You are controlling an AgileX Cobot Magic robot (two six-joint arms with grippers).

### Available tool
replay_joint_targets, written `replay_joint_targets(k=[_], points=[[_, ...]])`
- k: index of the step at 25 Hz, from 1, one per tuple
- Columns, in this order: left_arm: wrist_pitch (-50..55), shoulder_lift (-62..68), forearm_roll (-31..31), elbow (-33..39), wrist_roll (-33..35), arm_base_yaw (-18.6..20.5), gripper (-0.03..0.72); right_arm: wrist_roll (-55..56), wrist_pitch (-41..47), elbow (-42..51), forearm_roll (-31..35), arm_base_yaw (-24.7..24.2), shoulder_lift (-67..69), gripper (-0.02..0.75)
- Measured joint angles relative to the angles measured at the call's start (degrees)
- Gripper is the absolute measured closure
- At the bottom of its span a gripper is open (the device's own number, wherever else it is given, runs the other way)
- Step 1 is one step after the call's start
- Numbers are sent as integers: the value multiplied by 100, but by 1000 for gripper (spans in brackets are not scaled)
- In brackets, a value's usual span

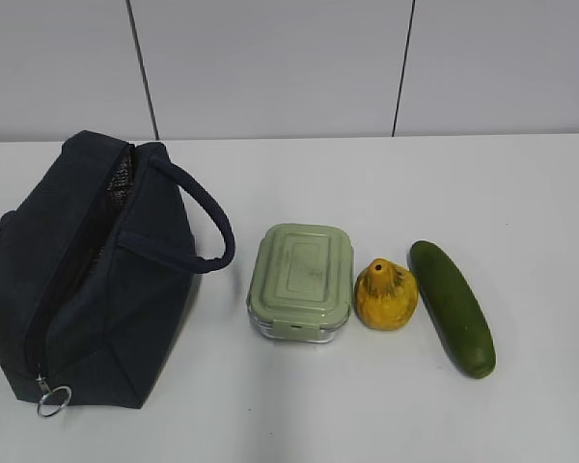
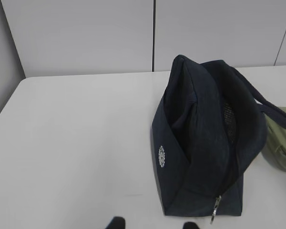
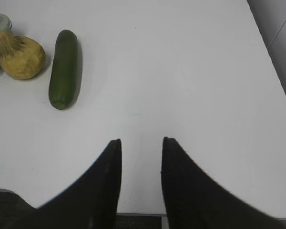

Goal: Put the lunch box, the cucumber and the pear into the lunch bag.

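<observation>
There is one lunch bag [image 1: 87, 280], one lunch box [image 1: 301, 281], one pear [image 1: 386, 295] and one cucumber [image 1: 452, 307]. That makes four things, and all four sit on the white table [image 1: 367, 183].

The lunch bag is dark blue and stands on the left side of the table. Its top zipper is open, so you can see a dark gap along the top. A metal ring [image 1: 53, 399] hangs at the near end of the zipper. One thick loop handle [image 1: 205, 222] sticks out on the side toward the lunch box. In the left wrist view a small white round mark [image 2: 162, 156] shows on the side of the bag.

The lunch box has a pale green lid and sits just to the right of the bag, not touching it. The pear is yellow and sits close beside the box, on its right. The cucumber is long and dark green and lies just to the right of the pear.

The right pincer [image 3: 140, 143] is over bare table, well away from the cucumber, and its two black fingers have a gap between them with nothing inside.

The left pincer [image 2: 152, 223] shows only two tiny black tips, apart and holding nothing, near the bag's zipper end
</observation>
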Motion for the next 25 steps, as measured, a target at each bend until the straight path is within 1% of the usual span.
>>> replay_joint_targets(k=[25], points=[[0, 0, -47, 0, 0, 0, 453, 0, 0, 0, 0, 0, 0, 498]])
